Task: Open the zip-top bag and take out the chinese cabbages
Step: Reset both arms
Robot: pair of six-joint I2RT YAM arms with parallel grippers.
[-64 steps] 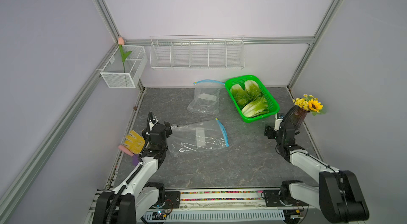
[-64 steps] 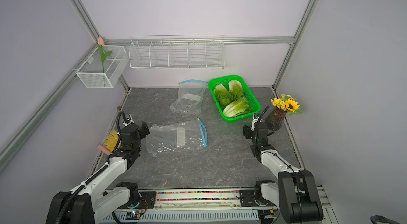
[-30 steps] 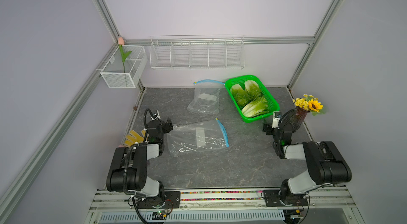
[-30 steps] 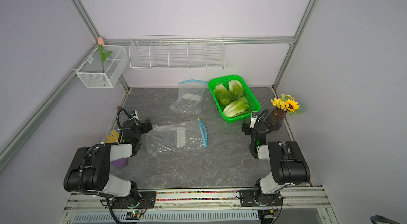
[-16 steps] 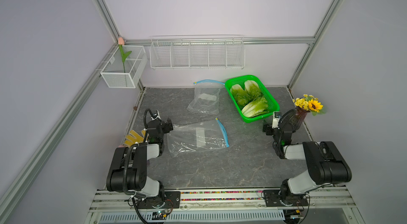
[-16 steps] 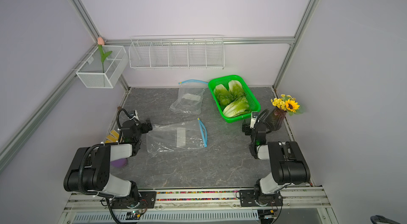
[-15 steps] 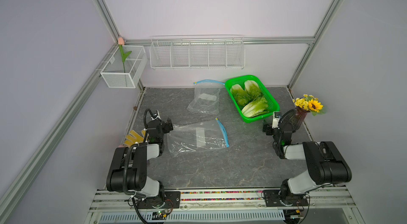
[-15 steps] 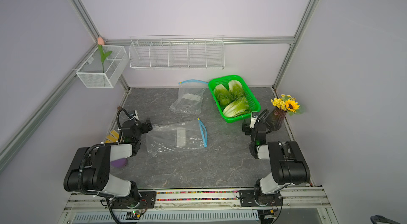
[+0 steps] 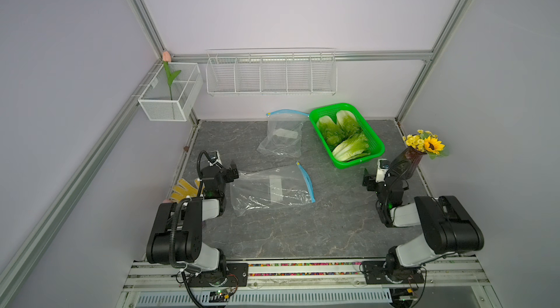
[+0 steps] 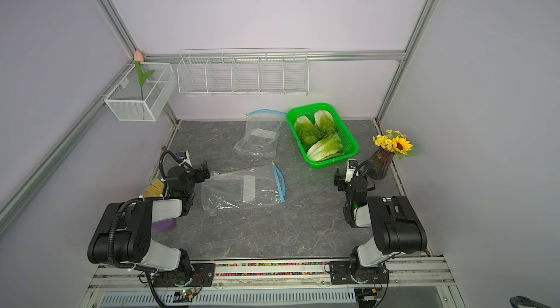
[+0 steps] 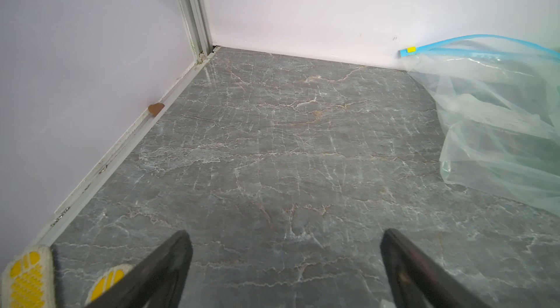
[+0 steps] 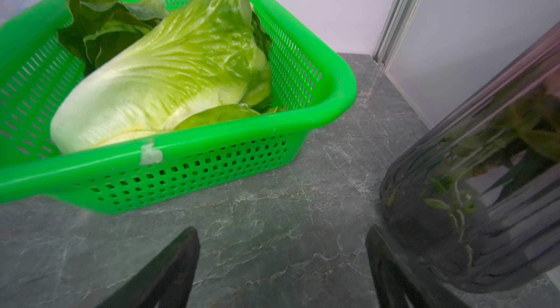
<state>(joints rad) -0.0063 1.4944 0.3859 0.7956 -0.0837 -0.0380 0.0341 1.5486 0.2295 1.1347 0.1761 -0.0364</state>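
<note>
Three chinese cabbages [image 9: 351, 147] lie in the green basket [image 9: 357, 164] at the back right; in the right wrist view the nearest one [image 12: 169, 79] fills much of it. Two clear zip-top bags lie flat and look empty: one mid-table [image 9: 272, 189] with its blue zip strip [image 9: 306, 182] at its right end, one further back [image 9: 283, 136], also in the left wrist view [image 11: 500, 127]. My left gripper [image 9: 225, 170] [image 11: 285, 249] is open beside the near bag's left end. My right gripper [image 9: 378, 178] [image 12: 281, 246] is open over bare table between basket and vase.
A dark vase of yellow flowers [image 9: 409, 161] stands right beside my right gripper [image 12: 472, 200]. A yellow-dotted glove [image 9: 183, 190] lies by the left wall. A wire rack [image 9: 271, 73] and a mesh box with a tulip [image 9: 169, 94] hang on the walls.
Both arms folded back from a stretched pose into a low tucked pose between two seconds and one second ago. Over the last second my right gripper has moved slightly.
</note>
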